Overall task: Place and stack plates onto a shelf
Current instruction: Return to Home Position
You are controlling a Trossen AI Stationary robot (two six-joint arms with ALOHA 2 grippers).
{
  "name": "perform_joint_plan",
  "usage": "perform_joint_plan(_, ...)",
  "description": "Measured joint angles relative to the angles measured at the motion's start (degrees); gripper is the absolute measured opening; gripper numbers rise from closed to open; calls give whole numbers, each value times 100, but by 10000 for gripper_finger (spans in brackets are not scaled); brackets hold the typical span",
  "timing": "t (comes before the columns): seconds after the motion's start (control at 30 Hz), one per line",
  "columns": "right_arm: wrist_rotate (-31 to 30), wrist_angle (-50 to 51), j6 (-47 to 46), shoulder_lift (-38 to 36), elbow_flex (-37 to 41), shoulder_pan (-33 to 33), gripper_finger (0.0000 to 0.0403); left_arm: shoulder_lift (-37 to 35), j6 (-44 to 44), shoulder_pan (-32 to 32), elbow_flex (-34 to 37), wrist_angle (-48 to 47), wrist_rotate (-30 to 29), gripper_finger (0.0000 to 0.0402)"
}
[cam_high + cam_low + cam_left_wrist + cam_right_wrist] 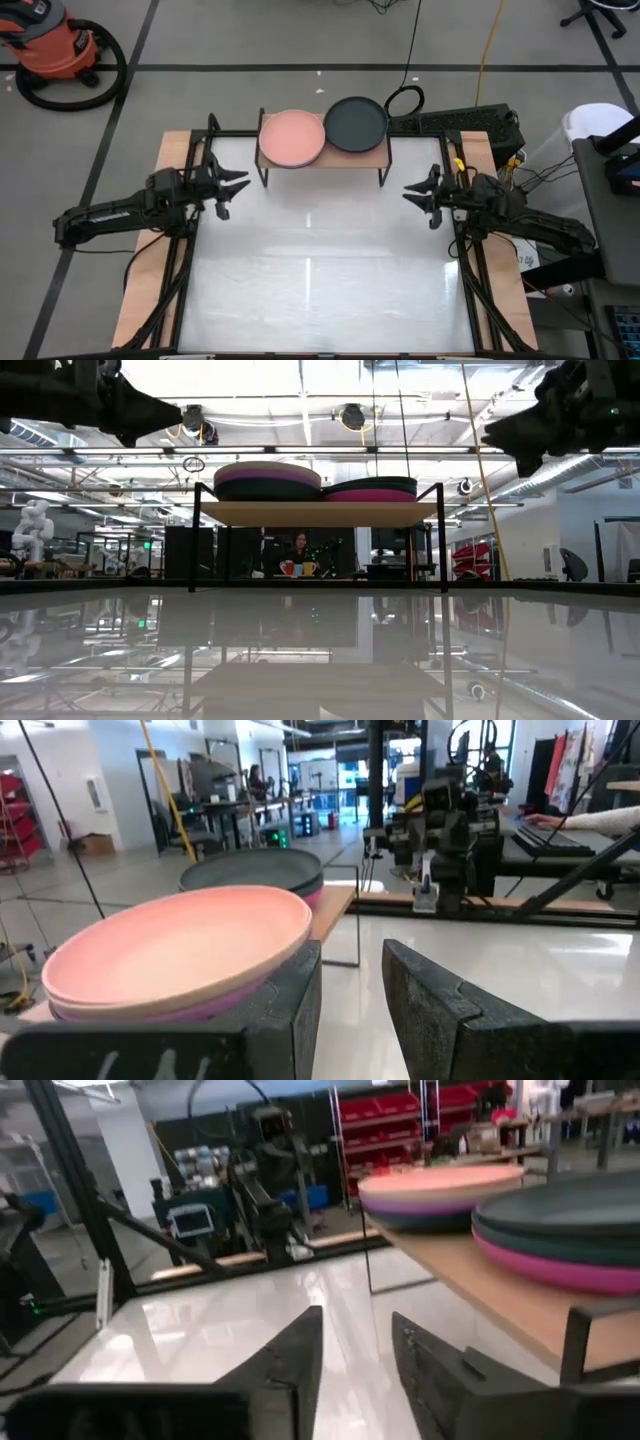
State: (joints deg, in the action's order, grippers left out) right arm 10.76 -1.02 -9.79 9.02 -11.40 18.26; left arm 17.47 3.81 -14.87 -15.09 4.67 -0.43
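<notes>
**Plates shelved; arms to be parked**

The left gripper point(232, 188) is seen at the left middle of the high view, to the lower left of the shelf. Its fingers are parted by a moderate gap and nothing is held between them. The right gripper point(418, 192) is mirrored at the right middle, likewise parted and empty.

Both are kept apart from the shelf point(384, 151), which stands at the upper centre of the table point(310, 290). On its left half the salmon pink plate point(292, 138) lies uppermost, and on its right half a dark plate point(356, 123); their rims meet at the middle. In the low view, purple and dark layers are seen beneath the pale top on the left, and a magenta plate point(370, 494) beneath the dark one on the right. No plate is seen on the table top itself.

The stacking is therefore judged finished, and the step in hand is taken to be the parking of the arms. Only a retreat of each arm to its rest pose is called for next, with the fingers kept away from the shelf legs and the plate rims.
</notes>
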Motion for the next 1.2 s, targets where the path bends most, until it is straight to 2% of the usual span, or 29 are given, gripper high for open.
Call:
perform_joint_plan(0.27, 151, -3, 90, -319, 9, 0, 51, -2, -285, 0, 48, -214, 213, 113)
perform_joint_plan(0.4, 147, -145, 145, -331, 91, 0, 25, -4, -431, 0, 501, 366, 282, 113)
perform_joint_plan(0.57, 145, -981, 13, -331, 680, 0, 2, 2, -499, 0, 1406, 1686, 284, 113)
perform_joint_plan(0.7, 118, -1507, -1, -328, 1017, 0, 1, 15, -581, -4, 1431, 1711, 284, 112)
perform_joint_plan(0.8, 112, -1315, -2, -309, 1023, 0, 1, 11, -567, -11, 1453, 1705, 293, 93)
perform_joint_plan(1.0, 131, -1253, -3, -299, 1031, 0, 0, 17, -517, -11, 1453, 1596, 343, 10)
perform_joint_plan(1.2, 125, -726, -290, -296, 1040, 0, 0, 17, -521, -11, 1453, 1573, 542, 5)
